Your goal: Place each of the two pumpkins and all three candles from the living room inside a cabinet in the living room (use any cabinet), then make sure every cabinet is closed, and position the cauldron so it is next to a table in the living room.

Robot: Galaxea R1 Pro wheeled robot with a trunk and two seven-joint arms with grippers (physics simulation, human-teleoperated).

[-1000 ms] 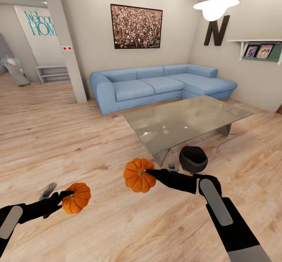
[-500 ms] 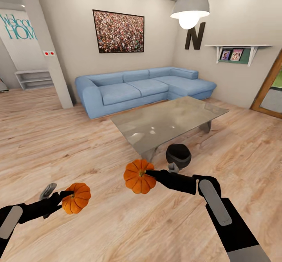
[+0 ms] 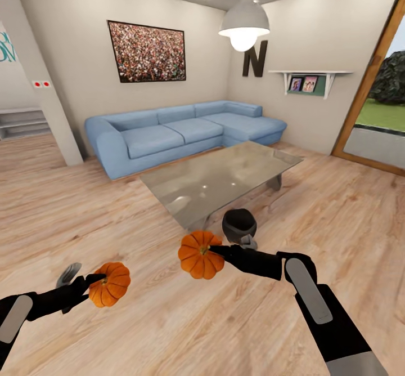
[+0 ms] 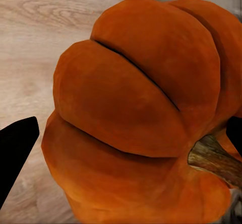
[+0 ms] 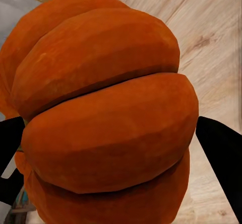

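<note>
Floor [image 3: 112, 213]: pale wood planks run across the whole room, under the furniture and under both arms.
Sofa [image 3: 169, 131]: long blue corner sofa against the far wall, below a framed picture [image 3: 147, 52] of a dense crowd.
Table [image 3: 222, 176]: low, rectangular, glossy grey top on short slanted legs, standing in front of the sofa, near the middle of the head view.
Doorway [image 3: 377, 111]: wood-framed opening at the right, with grass and a bush outside.
Lamp [image 3: 243, 21]: grey pendant shade, lit, hanging above the table's far end.
Shelf [image 3: 306, 80]: small white wall shelf with two photos, beside a dark letter N [image 3: 254, 59].
Cauldron [image 3: 238, 225]: dark round pot on the floor, just beside the table's near corner, beyond the right arm.
Right pumpkin [image 3: 199, 254]: orange, ribbed, held above the floor in front of the table.
Left pumpkin [image 3: 110, 283]: orange, ribbed, held low above the floor, well apart from the table.
Right gripper [image 3: 209, 249]: closed around the right pumpkin; in the right wrist view the black fingertips [image 5: 222, 156] press its flanks.
Left gripper [image 3: 101, 279]: clamped on the left pumpkin; the left wrist view has black fingertips [image 4: 15, 148] at either side of it.
</note>
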